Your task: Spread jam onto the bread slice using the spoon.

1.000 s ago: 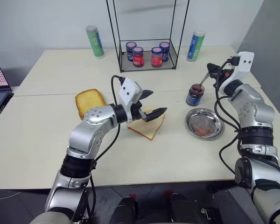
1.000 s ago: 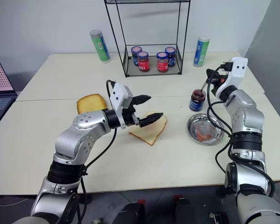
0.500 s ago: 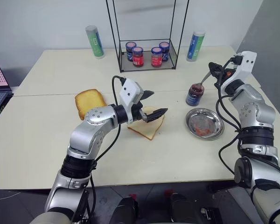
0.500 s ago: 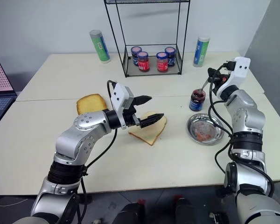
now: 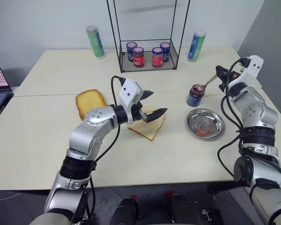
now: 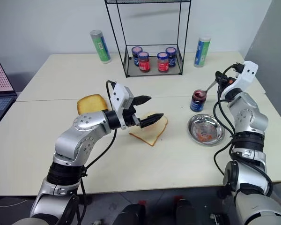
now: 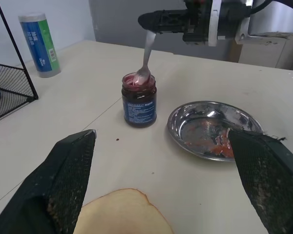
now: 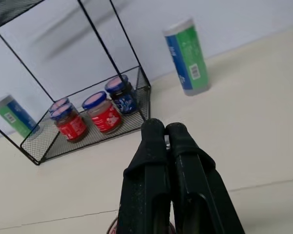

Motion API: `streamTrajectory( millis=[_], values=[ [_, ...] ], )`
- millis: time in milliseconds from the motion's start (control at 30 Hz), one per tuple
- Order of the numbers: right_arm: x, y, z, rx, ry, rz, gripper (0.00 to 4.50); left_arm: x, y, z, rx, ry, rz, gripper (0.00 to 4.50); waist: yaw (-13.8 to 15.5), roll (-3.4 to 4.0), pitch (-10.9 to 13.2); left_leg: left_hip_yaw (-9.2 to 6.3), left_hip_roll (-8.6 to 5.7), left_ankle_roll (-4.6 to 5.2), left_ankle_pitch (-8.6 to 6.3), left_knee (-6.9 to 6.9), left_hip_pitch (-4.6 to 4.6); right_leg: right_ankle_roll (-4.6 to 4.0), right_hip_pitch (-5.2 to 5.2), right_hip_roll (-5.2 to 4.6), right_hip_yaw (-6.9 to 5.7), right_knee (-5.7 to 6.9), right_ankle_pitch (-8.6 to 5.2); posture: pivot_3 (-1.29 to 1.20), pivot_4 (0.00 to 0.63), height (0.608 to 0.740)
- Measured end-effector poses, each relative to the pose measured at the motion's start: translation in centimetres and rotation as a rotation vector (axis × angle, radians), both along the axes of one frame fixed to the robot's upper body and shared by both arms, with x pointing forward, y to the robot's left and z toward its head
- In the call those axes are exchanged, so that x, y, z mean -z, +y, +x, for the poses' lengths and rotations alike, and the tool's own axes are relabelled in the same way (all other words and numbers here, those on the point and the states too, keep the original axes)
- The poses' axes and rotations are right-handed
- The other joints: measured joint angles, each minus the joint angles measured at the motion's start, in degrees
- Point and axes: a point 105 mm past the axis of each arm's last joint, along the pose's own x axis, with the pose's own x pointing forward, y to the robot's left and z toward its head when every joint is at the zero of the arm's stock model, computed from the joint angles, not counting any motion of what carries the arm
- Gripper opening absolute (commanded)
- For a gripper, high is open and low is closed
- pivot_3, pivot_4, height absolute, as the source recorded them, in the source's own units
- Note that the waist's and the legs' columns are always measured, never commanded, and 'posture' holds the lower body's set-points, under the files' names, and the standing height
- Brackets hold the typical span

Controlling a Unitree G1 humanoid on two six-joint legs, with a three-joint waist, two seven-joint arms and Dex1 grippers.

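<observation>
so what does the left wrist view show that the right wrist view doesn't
Left wrist view: the open jam jar with the spoon bowl at its mouth, held by the right pincer; the jam smeared in the steel dish; an edge of the bread slice; the left pincer's spread fingers.

Right wrist view: four sealed jars in the wire rack, a second green tube, and the right pincer's shut fingers.

Both: the table and the green and blue tube beside the rack.
</observation>
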Motion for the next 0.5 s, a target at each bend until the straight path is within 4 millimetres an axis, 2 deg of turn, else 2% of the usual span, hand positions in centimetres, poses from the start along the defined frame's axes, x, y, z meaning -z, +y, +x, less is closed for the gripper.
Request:
streamTrajectory(
  millis=[167,500],
  values=[
    [0.60,-1.35,0.05,0.048,0.044,0.142,0.08,0.01,0.03,0.01,-0.001,0.000,0.001,4.50,0.00,0.00,0.00,0.00,0.00,0.01,0.00,0.01,-0.02,0.00,0.00,-0.01,0.01,0.00,0.00,0.00,0.150,0.740],
    [0.94,-1.08,0.15,0.043,0.075,0.237,0.08,0.02,0.06,0.01,-0.002,0.001,0.003,4.50,-0.24,0.00,0.00,0.02,0.00,0.02,-0.01,0.01,-0.01,0.00,0.00,0.00,0.02,0.01,0.00,0.00,0.150,0.740]
  ],
)
